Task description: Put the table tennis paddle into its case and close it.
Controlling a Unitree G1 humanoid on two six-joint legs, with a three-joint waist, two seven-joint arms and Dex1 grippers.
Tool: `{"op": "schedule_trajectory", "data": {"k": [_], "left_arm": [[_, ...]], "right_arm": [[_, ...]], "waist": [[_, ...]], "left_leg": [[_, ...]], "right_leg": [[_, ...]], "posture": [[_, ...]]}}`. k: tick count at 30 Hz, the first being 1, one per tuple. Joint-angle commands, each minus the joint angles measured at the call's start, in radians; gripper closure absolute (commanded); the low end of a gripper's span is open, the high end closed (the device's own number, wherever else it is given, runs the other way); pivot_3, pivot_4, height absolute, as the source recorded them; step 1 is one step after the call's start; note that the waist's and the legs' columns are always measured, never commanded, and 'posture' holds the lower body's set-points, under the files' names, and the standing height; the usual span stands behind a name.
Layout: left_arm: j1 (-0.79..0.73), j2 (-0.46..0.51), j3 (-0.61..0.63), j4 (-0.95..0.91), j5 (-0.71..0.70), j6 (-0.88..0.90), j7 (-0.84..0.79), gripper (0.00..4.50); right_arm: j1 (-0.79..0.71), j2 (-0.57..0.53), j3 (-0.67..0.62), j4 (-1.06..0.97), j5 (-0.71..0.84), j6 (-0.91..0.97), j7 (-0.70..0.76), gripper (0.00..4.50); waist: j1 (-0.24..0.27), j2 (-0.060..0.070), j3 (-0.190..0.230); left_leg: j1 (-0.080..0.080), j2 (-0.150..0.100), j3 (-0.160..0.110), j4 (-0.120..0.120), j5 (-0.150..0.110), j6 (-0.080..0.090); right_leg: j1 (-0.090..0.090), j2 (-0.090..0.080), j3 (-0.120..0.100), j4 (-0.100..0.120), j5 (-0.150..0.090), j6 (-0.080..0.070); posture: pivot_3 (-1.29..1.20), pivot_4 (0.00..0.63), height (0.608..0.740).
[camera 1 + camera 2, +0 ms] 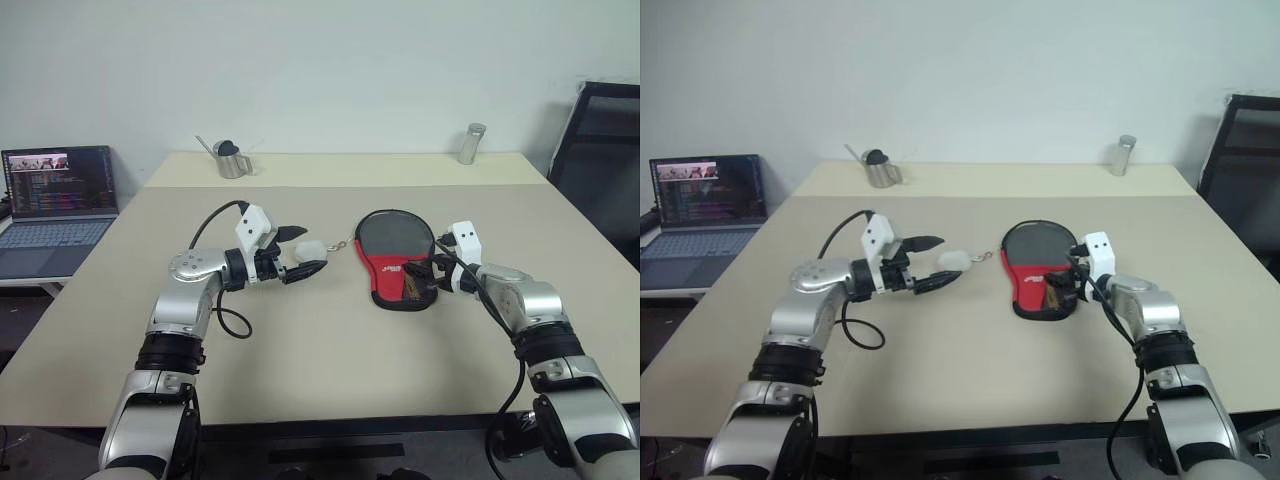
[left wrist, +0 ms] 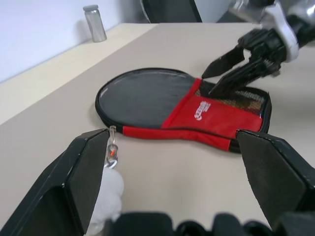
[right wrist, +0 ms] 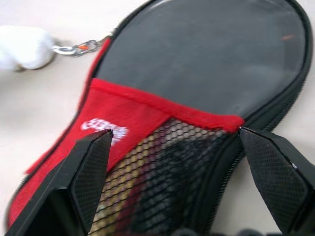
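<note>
Fingers of the right gripper [image 1: 428, 275] are standing spread wide at the red, mesh-pocketed end of the case [image 1: 396, 258], gripping nothing. Beside it, the left gripper [image 1: 300, 252] is hovering level over the worktop [image 1: 300, 350], its fingers likewise spread and empty, pointing toward the case. A small white fluffy charm [image 1: 312, 248] on a metal clip is lying between them, linked to the case's edge. The case is lying flat at the worktop's middle, the table tennis paddle's [image 3: 147, 196] wood-and-red handle showing through the mesh. Farther back, a metal watering can [image 1: 231, 157] and a metal canister [image 1: 471, 144] are standing; a laptop [image 1: 58, 205] is glowing at left.
</note>
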Motion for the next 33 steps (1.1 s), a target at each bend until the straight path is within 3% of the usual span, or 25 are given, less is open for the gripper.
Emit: {"op": "schedule_trajectory", "data": {"k": [1,9,24,27,33], "left_arm": [[-0.004,0.019,0.006,-0.054,-0.024,0.018,0.015,0.0],[-0.01,0.029,0.0,-0.071,-0.033,0.041,0.018,0.0],[-0.003,0.098,0.005,-0.166,-0.185,0.225,-0.113,0.0],[-0.006,0.103,0.006,-0.16,-0.181,0.221,-0.115,0.0],[0.007,0.112,0.01,-0.162,-0.179,0.214,-0.12,0.0]], "right_arm": [[-0.05,0.001,-0.044,0.059,-0.026,-0.061,-0.01,0.03],[-0.087,0.016,-0.074,0.207,-0.07,-0.119,-0.049,0.03],[-0.11,0.084,-0.019,0.286,-0.137,-0.068,0.073,0.03],[-0.128,0.095,-0.024,0.333,-0.154,-0.074,0.061,0.63],[-0.148,0.121,-0.037,0.374,-0.162,-0.07,0.053,2.61]], "waist": [[0.0,0.0,0.0],[0.0,0.0,0.0],[-0.02,0.001,0.0],[-0.025,0.0,0.0],[-0.027,0.001,-0.001]], "left_leg": [[0.0,0.0,0.0,0.0,0.0,0.0],[0.0,0.0,0.001,0.0,0.0,0.0],[0.004,0.003,0.0,0.0,0.0,0.0],[0.005,0.006,0.001,0.0,0.0,0.0],[0.006,0.013,0.002,0.0,0.0,0.0]], "right_leg": [[0.0,0.0,0.0,0.0,0.0,0.0],[0.0,0.0,0.001,0.0,0.0,-0.001],[0.002,0.003,0.003,0.001,0.001,-0.001],[0.003,0.006,0.003,0.0,0.002,-0.003],[0.003,0.009,0.003,0.0,0.004,-0.006]], "posture": [[0.0,0.15,0.74],[0.0,0.15,0.74],[0.0,0.15,0.74],[0.0,0.15,0.74],[0.0,0.15,0.74]]}}
